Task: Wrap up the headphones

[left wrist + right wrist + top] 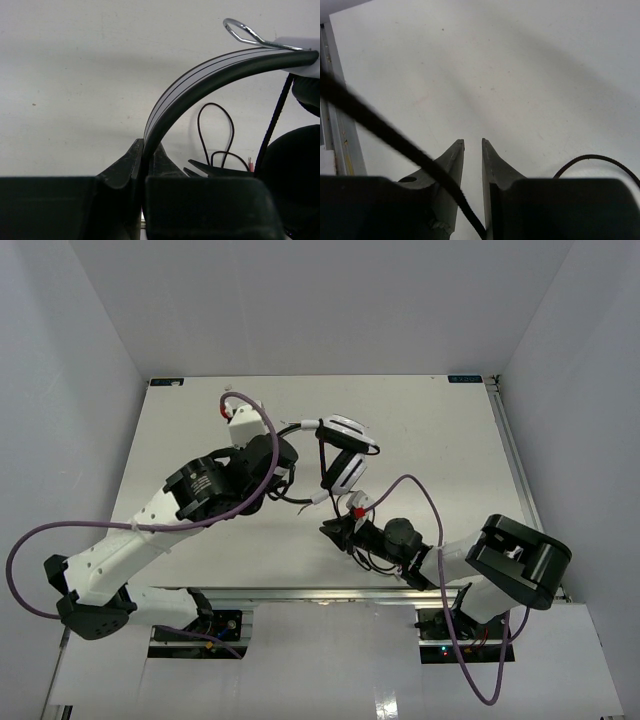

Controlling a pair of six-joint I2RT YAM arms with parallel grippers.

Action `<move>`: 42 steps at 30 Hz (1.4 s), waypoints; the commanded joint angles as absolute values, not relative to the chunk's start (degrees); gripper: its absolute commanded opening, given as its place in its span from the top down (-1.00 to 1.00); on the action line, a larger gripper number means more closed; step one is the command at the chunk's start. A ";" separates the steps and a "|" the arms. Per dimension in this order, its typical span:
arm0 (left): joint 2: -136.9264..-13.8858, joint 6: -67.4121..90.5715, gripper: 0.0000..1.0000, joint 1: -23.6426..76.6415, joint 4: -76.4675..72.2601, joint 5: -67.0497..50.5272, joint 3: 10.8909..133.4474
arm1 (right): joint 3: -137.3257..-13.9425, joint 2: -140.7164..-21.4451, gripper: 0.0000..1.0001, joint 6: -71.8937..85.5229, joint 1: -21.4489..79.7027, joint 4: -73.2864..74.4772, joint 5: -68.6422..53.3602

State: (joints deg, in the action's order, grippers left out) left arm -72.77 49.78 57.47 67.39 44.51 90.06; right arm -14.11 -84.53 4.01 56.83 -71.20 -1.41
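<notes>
1. The headphones [345, 452] are held above the middle of the table [450, 440], between the two arms, with the white ear cups [347, 430] stacked close together in the top view.
2. The left gripper [145, 150] is pressed together on the headband [200, 80]. Its fingertips pinch the thin black band edge-on, and the band arcs up and to the right toward the cups.
3. The right gripper [472, 145] is just in front of the headphones, on the near side. Its jaws stand a narrow gap apart.
4. The cord [380, 130] crosses the right wrist view diagonally and drops into that gap low down, near the base of the fingers. It seems to thread through rather than be clamped, though the pictures do not settle whether it is truly gripped.
5. In the left wrist view a slack loop of cord [215, 112] lies on the table behind the headband. A turn of cord appears to run around the cups.
6. Judged from this, the wrapping looks begun. The headphones are steadied and the cord is in reach of the right gripper, and the winding itself appears to be under way.
7. What remains is probably to secure the cord, keep leading it around the headphones turn by turn, and tuck in the loose end.
</notes>
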 commanded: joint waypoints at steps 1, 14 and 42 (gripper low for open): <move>-66.03 49.71 1.00 57.22 60.06 40.35 87.54 | -13.54 -88.17 0.46 4.15 55.70 -88.38 -4.23; -54.57 29.52 1.00 57.13 49.41 9.92 80.35 | -13.97 -95.79 0.84 14.22 46.09 -97.38 -14.08; -80.09 2.94 1.00 62.08 59.90 55.66 78.70 | -45.01 -54.99 0.85 14.37 32.12 -1.18 -18.92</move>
